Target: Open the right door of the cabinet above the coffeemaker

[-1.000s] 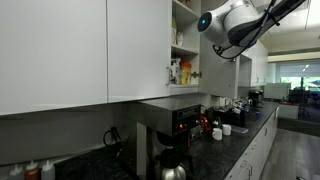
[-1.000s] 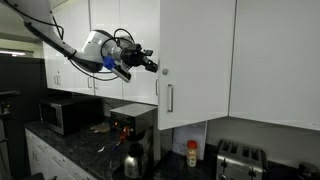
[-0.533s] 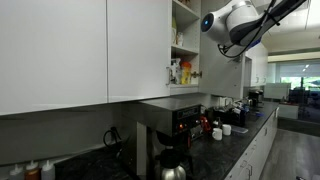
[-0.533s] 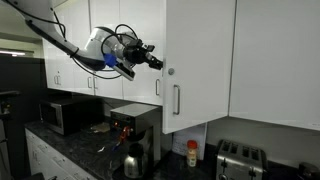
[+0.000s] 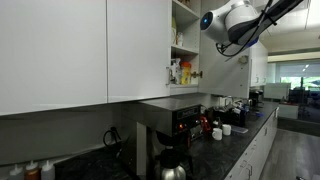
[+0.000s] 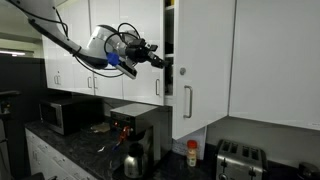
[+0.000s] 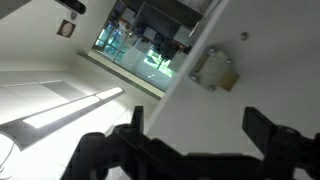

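The white right cabinet door (image 6: 205,60) above the coffeemaker (image 6: 135,135) stands partly swung out, its vertical handle (image 6: 186,103) near the lower left edge. My gripper (image 6: 160,58) sits at the door's free edge, behind it. In the wrist view the fingers (image 7: 200,130) are spread apart, with the door's white inner face (image 7: 190,105) and a lock plate (image 7: 215,70) in front of them. In an exterior view the cabinet (image 5: 184,50) shows open shelves with bottles, and my gripper (image 5: 208,20) is at its upper front.
A closed left door (image 6: 125,40) adjoins the open one. A microwave (image 6: 62,115), a toaster (image 6: 240,160) and a bottle (image 6: 192,153) stand on the dark counter (image 6: 60,140). Mugs and appliances (image 5: 225,115) line the counter.
The right door has swung further out from the cabinet. My gripper has moved with its edge, toward the door's side.
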{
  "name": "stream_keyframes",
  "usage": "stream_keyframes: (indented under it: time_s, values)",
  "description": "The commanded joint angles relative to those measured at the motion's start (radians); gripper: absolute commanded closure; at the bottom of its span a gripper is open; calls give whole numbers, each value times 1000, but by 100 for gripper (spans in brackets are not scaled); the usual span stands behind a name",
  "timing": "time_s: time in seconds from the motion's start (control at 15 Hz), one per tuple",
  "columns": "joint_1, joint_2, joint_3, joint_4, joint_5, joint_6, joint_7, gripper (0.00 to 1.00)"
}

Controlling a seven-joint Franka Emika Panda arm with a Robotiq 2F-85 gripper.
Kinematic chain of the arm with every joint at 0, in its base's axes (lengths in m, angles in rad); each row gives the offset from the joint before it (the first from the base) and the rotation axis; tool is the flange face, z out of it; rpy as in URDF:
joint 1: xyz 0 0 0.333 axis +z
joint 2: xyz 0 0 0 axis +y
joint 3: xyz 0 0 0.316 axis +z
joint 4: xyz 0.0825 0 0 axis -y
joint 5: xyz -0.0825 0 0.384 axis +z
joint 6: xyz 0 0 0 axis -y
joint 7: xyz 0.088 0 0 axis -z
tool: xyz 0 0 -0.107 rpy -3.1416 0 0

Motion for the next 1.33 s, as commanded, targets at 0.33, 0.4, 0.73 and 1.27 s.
stream_keyframes:
  time_s: [0.33, 0.4, 0.73, 1.27]
  values:
    - [94, 75, 62, 122, 135, 351, -112, 0]
    - [95, 76, 59, 133, 167, 408, -139, 0]
    - [67, 75, 13, 153, 372, 721, -328, 0]
    - [225, 41, -220, 71, 1047, 897, -950, 0]
